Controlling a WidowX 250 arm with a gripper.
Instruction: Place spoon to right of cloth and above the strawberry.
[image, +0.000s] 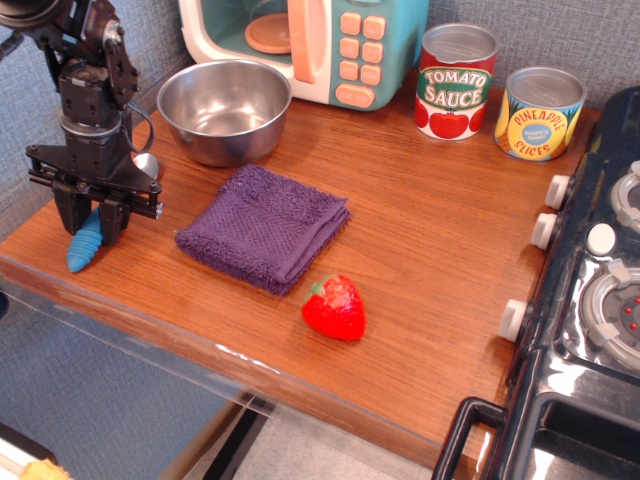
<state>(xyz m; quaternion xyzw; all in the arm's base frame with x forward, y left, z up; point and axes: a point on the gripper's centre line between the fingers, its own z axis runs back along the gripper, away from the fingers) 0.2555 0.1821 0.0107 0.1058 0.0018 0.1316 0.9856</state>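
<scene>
The spoon (84, 250) lies at the table's left end, blue handle toward the front edge; its silver bowl (148, 164) peeks out behind the arm. My gripper (92, 226) points straight down over the handle, fingers closed against both its sides, with the spoon still resting on the table. The purple cloth (264, 226) lies folded in the middle. The red strawberry (335, 307) sits just off the cloth's front right corner. The gripper is left of the cloth.
A steel bowl (223, 108) stands behind the cloth, a toy microwave (310, 42) behind that. Tomato sauce can (456, 80) and pineapple can (540, 112) stand at the back right. A toy stove (600, 300) borders the right side.
</scene>
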